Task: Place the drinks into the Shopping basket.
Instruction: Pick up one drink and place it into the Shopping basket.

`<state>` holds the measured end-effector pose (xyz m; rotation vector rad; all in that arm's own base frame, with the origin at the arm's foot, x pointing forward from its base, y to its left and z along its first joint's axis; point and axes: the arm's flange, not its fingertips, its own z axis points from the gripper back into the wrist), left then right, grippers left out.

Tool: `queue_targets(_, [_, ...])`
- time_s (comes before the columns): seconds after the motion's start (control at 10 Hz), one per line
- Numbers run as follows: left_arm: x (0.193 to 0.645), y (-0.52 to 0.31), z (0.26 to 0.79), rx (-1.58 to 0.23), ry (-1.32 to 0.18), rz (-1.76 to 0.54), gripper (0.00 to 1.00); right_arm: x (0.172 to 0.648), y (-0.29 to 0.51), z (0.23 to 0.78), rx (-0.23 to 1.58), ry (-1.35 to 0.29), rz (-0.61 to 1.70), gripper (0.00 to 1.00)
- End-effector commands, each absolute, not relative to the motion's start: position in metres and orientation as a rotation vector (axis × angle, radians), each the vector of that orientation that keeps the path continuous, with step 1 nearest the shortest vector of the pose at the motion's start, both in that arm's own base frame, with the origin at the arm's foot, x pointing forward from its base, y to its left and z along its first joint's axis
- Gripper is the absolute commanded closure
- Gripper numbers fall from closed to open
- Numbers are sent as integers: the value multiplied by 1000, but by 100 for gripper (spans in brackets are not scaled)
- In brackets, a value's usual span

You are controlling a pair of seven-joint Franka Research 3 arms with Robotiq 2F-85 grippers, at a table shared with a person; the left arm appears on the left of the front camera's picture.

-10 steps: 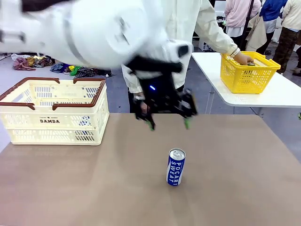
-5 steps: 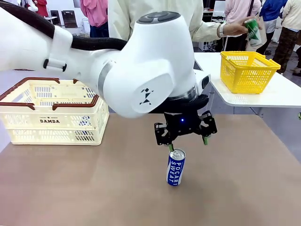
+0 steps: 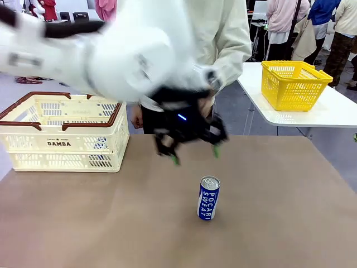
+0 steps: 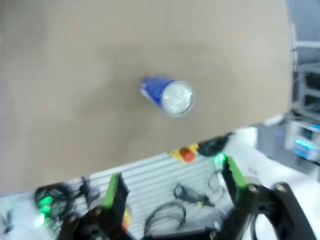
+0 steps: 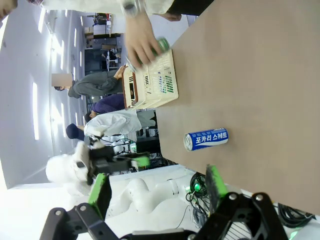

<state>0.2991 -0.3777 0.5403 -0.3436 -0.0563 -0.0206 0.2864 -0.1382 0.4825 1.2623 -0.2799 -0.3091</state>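
Left tool [image 3: 195, 156] is spread wide and empty, hanging over the desk [image 3: 279, 223]. From the front cam, the blue Pocari can [image 3: 209, 198] stands upright at about 5 o'clock from it, long axis vertical, so I'd guess a drop down around it. Right tool [image 5: 158, 189] is spread too and looks farther off. Shopping basket [image 3: 58, 144] is at 9 o'clock.

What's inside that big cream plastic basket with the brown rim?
Through the front wall of the cream lattice basket a blue patch shows, perhaps a can. The rest of the basket's floor is hidden by its walls.
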Motion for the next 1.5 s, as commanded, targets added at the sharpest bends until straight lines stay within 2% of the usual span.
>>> queue_targets(0.0, [301, -191, 599, -467, 4, 1, 0, 288, -137, 488, 1288, -278, -325, 0])
queue_targets(0.1, [294, -105, 607, -549, -13, 110, 0, 288, -137, 488, 1288, -278, -325, 0])
queue_targets(0.3, [262, 6, 587, -744, -47, 235, 0, 288, -137, 488, 1288, -278, -325, 0])
queue_targets(0.7, [204, 111, 528, -1010, -122, 519, 0, 288, -137, 488, 1288, -278, -325, 0])
queue_targets(0.9, [201, 112, 519, -1039, -108, 540, 0, 288, -137, 488, 1288, -278, -325, 0])
queue_targets(1.1, [221, 90, 526, -1021, -82, 511, 0, 288, -137, 488, 1288, -278, -325, 0])
queue_targets(1.3, [252, 32, 556, -929, -18, 523, 0, 288, -137, 488, 1288, -278, -325, 0])
queue_targets(1.4, [268, -25, 584, -783, 16, 568, 0, 288, -137, 488, 1288, -278, -325, 0])
